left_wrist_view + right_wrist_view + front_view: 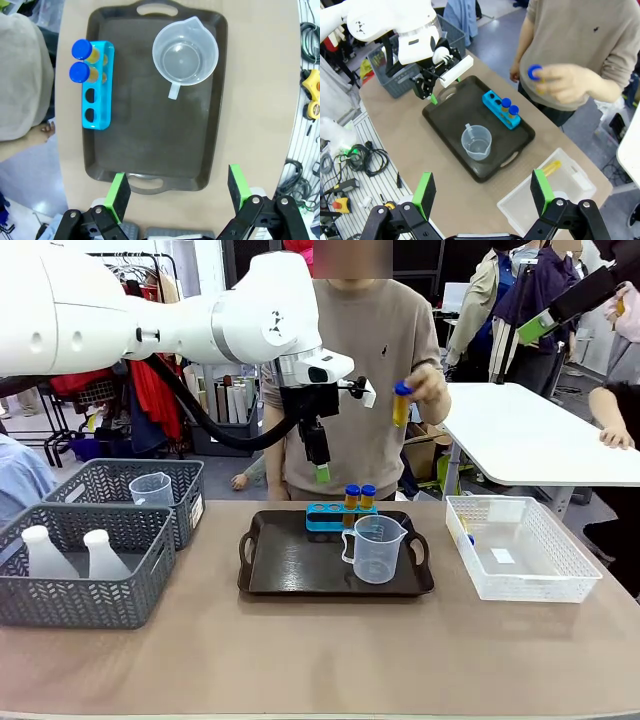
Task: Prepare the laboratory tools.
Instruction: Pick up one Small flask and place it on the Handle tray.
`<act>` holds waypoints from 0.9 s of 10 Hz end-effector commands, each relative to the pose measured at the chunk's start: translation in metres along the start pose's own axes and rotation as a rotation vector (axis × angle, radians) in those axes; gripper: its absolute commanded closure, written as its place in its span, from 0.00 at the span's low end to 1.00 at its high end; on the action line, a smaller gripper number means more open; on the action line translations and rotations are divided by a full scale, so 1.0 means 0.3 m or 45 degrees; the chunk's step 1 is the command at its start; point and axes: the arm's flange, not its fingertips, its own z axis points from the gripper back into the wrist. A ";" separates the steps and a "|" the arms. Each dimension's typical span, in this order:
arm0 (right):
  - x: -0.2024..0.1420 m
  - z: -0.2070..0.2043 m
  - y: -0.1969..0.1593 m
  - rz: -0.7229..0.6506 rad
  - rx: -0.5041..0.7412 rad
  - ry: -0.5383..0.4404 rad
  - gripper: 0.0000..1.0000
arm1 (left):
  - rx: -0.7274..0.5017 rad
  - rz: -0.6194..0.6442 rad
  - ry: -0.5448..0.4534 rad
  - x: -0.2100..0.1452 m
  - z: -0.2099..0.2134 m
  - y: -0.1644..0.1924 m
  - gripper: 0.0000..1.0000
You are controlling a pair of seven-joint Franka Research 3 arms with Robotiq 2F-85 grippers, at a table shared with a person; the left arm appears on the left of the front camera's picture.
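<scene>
A black tray [300,575] holds a clear measuring beaker [377,548] and a blue tube rack [328,516] with two blue-capped amber tubes [360,496] in it. My left gripper [179,190] hangs open high above the tray [150,125], looking down on the beaker [185,55] and rack [97,85]. The person holds a third blue-capped tube [401,403] up at chest height. My right gripper [482,192] is open, high over the table's right side, with nothing between its fingers. Two white conical flasks [47,550] stand in the near grey basket.
Two grey baskets [90,610] sit at the left; the far one holds another clear beaker [151,488]. A white mesh basket [560,585] at the right holds a tube [551,167]. Bare table lies in front of the tray.
</scene>
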 end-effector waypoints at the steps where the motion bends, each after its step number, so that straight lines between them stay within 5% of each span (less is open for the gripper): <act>1: 0.000 0.004 0.002 0.006 0.006 -0.002 0.00 | 0.005 -0.001 -0.005 0.000 0.010 0.002 0.00; 9: 0.000 0.004 0.002 0.006 0.006 -0.002 0.00 | 0.371 0.466 0.044 -0.343 0.474 -0.127 0.00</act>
